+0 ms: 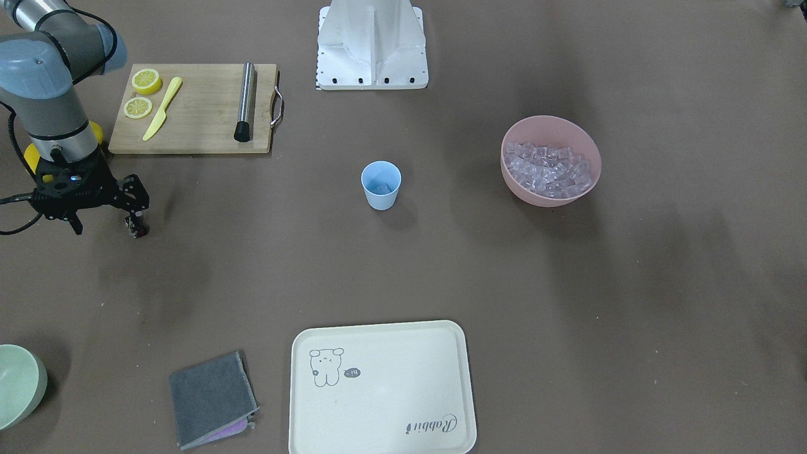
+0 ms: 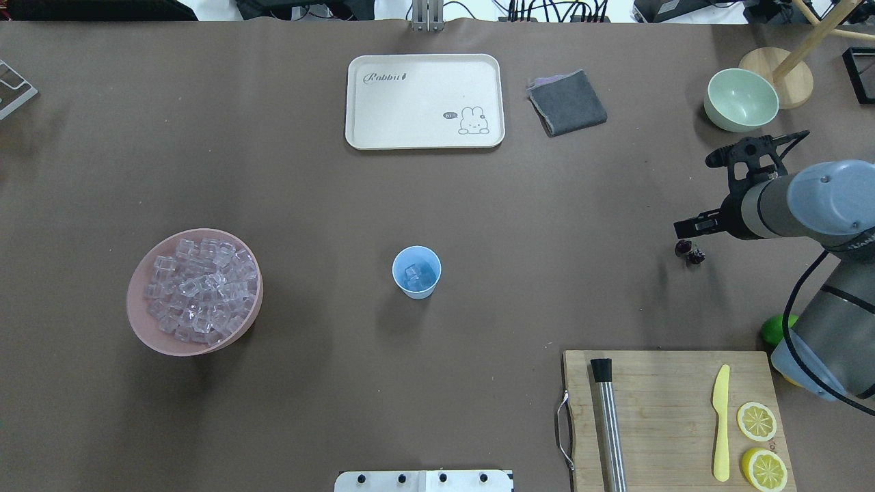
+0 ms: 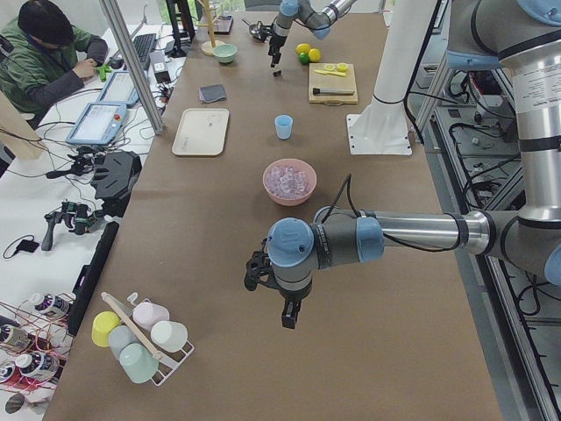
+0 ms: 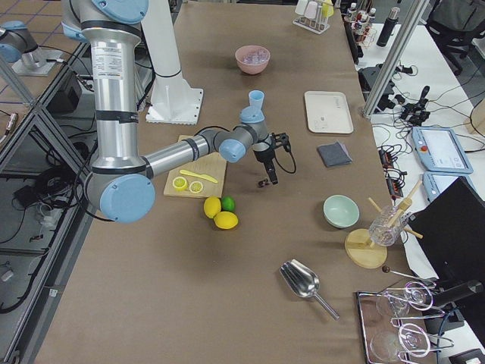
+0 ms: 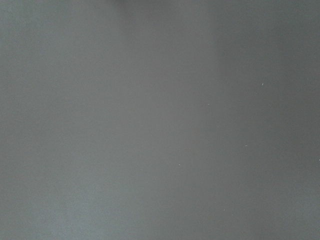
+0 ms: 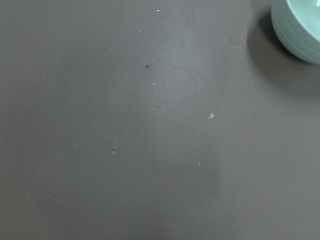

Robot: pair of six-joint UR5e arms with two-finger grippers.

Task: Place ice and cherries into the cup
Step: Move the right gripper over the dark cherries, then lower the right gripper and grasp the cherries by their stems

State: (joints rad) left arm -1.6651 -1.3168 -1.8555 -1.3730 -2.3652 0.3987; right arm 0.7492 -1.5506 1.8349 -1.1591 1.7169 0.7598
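I find the tiny, dark red-brown, glossy pair of cherries on the robot's right side of the brown-covered table. They sit between the pale green bowl and the bamboo cutting board, well apart from the cup. They read as two lumpy berries side by side, with the long axis running roughly across the overhead view and tipped a little.

The right gripper points down with its tips by the cherries. I cannot tell whether the fingers are pinching the pair or standing apart, nor whether the berries touch the table. The right wrist camera gives me only table cover and the green bowl's edge.

The small light blue plastic cup stands upright at mid-table, mouth up, its long axis vertical and tapering toward the base. A few clear cubes lie in its bottom. Most of the ice, translucent with a faint pink-white tint, is heaped in the wide pink bowl on the robot's left side.

The left gripper hangs over bare table, nearer the left-end camera than the pink bowl. Only the side view shows it, so I cannot tell how its fingers stand.

The board carries a steel rod with a black tip, a yellow plastic knife and two lemon halves.
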